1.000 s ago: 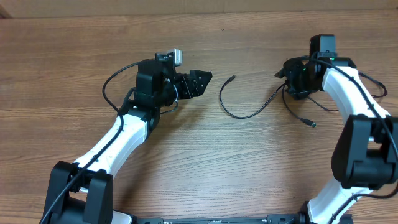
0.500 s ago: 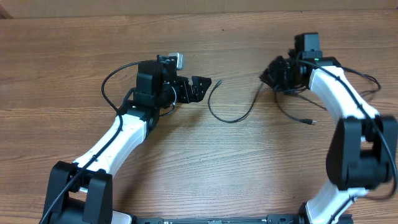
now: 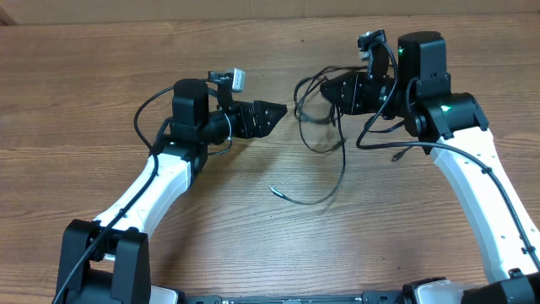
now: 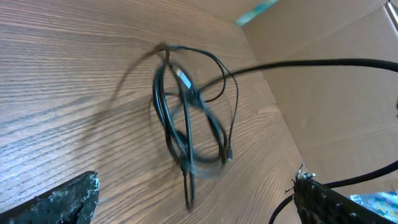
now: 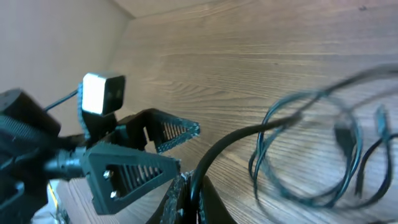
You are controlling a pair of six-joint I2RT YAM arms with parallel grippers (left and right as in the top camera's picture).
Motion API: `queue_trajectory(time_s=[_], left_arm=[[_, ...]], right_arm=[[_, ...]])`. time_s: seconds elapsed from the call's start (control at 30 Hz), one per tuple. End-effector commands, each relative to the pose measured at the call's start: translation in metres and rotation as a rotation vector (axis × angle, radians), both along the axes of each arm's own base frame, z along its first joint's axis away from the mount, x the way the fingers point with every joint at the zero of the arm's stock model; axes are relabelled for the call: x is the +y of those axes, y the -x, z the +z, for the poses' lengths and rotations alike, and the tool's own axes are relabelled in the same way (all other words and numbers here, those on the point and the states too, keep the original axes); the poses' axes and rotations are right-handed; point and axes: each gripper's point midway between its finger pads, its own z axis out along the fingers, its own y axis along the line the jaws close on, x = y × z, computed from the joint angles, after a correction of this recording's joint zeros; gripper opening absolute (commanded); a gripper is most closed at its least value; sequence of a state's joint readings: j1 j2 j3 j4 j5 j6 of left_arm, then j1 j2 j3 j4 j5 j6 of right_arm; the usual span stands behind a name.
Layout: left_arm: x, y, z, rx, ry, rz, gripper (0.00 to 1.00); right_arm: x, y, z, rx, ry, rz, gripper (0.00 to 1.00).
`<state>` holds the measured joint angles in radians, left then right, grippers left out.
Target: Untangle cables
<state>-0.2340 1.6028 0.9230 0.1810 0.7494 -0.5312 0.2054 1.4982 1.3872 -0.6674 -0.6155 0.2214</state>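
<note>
While my right gripper (image 3: 331, 91) is clamped on the cables (image 3: 342, 162), their looped tangle hanging from it with one tail trailing toward me, my left gripper (image 3: 275, 112), jaws spread wide, points straight at the loops just beyond its tips, on its right.

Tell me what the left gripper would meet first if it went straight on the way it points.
Most likely the tangled thin black cables, straight ahead of the open left gripper and held by the right gripper; their height is unclear.
</note>
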Motion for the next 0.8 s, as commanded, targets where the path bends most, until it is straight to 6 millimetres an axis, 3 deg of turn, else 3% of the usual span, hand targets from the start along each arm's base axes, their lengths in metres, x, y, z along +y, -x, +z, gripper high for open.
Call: queue_trajectory(time_s=[0.0,0.07,0.33,0.4,0.5,0.67,0.77], left_arm=[[-0.003,0.0,0.009,-0.035,0.005,-0.02,0.95],[-0.003,-0.005,0.001,-0.028,-0.017,0.008,0.82],[-0.024,-0.014,-0.025,-0.007,-0.022,0.018,0.8],[-0.017,-0.025,-0.035,0.038,-0.023,0.103,0.66],[-0.009,-0.036,-0.049,0.094,-0.026,0.201,0.55],[-0.017,-0.049,-0.053,0.079,0.041,0.221,0.53],[-0.028,-0.045,-0.049,0.075,0.081,0.17,0.53]], right_arm=[[0.009,0.013,0.029,-0.109,-0.027,0.099,0.04],[0.016,0.017,0.036,-0.118,-0.067,0.145,0.04],[0.02,0.017,0.045,-0.153,-0.092,0.169,0.04],[0.023,0.02,0.048,-0.159,-0.114,0.195,0.04],[0.027,0.027,0.056,-0.172,-0.143,0.23,0.04],[0.026,0.032,0.065,-0.196,-0.147,0.234,0.04],[0.025,0.032,0.066,-0.199,-0.145,0.23,0.04]])
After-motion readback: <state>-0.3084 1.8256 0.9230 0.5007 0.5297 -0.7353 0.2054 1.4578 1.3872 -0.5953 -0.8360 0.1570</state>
